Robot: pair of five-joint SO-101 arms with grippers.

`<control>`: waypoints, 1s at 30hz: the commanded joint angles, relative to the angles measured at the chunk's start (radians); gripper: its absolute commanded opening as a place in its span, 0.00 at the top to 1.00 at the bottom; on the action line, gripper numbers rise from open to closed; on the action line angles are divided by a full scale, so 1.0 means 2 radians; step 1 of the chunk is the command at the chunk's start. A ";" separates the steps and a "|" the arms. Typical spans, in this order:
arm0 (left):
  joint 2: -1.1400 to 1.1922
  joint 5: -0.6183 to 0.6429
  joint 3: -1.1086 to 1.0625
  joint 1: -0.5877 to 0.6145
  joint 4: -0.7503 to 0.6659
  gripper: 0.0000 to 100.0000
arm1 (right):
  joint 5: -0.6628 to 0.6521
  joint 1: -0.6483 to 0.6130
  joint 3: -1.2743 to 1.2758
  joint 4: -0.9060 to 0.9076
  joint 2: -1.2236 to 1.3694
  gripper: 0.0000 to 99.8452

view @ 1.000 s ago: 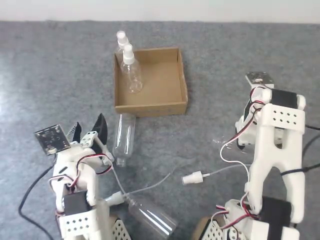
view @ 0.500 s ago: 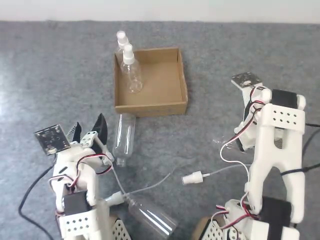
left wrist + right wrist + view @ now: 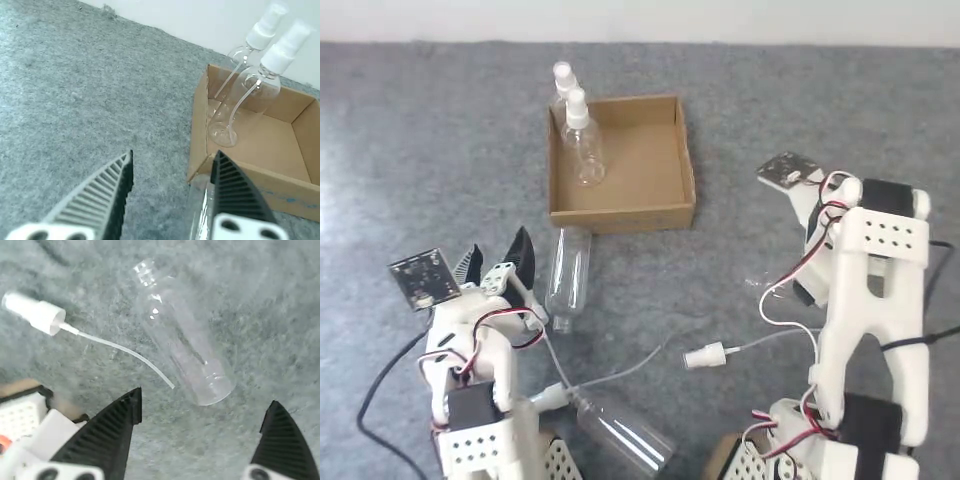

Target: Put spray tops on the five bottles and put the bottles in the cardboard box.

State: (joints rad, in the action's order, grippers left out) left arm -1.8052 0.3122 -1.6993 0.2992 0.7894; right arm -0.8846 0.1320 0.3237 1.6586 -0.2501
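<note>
Right wrist view | right end effector (image 3: 205, 399) wide open, empty | bottle (image 3: 182, 357) just ahead

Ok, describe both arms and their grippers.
The left arm and right arm are white plastic with perforated brackets, black motors and looped red, black and white wires. The left gripper and right gripper have black, pointed fingers.

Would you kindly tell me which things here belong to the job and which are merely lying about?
Job: cardboard box; two capped bottles; uncapped bottles; loose spray tops.
Merely there: grey carpet; white wall.
</note>
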 commanded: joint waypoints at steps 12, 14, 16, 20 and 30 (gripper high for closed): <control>0.007 -0.005 0.007 0.002 0.003 0.76 | -0.056 -0.065 0.076 -0.086 -0.025 0.66; 0.007 -0.005 0.007 0.002 0.003 0.76 | -0.055 -0.081 0.081 -0.086 -0.026 0.66; 0.007 -0.005 0.007 0.002 0.003 0.76 | -0.056 -0.096 0.084 -0.086 -0.023 0.66; 0.007 -0.005 0.007 0.002 0.003 0.76 | -0.058 -0.119 0.099 -0.100 -0.021 0.66; 0.007 -0.005 0.007 0.002 0.003 0.76 | -0.103 -0.118 0.126 -0.159 -0.021 0.66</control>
State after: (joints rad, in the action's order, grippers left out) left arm -1.8052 0.3122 -1.6993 0.2992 0.7894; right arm -1.0319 -0.0967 0.5692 1.3579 -0.2501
